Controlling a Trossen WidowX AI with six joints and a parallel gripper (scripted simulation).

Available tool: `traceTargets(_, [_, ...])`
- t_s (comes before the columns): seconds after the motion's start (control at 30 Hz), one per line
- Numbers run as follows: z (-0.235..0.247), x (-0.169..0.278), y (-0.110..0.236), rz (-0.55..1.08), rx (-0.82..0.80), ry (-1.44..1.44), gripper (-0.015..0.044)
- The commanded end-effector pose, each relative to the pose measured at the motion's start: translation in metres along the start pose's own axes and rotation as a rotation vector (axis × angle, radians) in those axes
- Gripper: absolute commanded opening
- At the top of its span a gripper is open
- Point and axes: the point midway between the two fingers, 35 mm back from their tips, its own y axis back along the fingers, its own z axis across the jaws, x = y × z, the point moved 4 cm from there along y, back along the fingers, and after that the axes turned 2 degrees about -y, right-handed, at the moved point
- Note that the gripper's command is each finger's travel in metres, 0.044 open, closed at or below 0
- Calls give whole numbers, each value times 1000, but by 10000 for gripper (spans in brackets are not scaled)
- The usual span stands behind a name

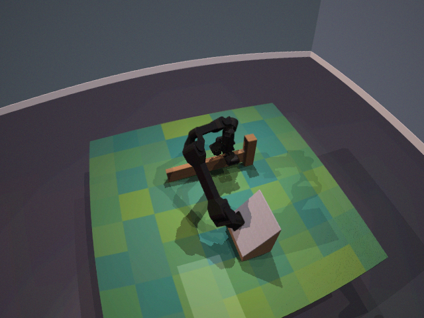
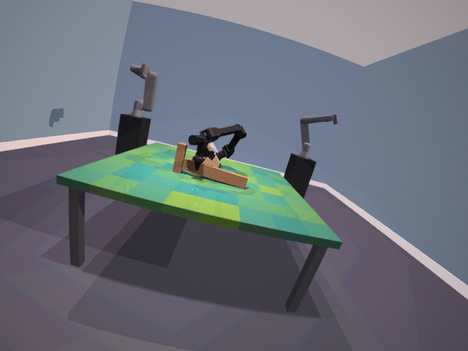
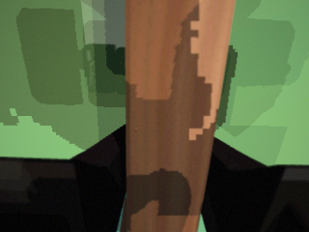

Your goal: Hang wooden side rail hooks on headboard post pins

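The wooden side rail is a long brown board. One end meets the upright headboard post; the other end rests on the table. My gripper is shut on the rail close to the post, with a dark finger on each side of the board in the wrist view. The rail's post end sits a little higher than its far end. The hooks, pins and slot are hidden.
The green checkered table carries a grey-topped wedge block at my arm's base. Two grey camera arms on black stands stand behind the table's far edge.
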Motion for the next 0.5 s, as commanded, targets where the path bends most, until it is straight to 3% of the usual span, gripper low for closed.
traceTargets(0.0, [0, 2, 0, 5, 2, -5, 0])
traceTargets(0.47, [0, 2, -2, 5, 2, -5, 0])
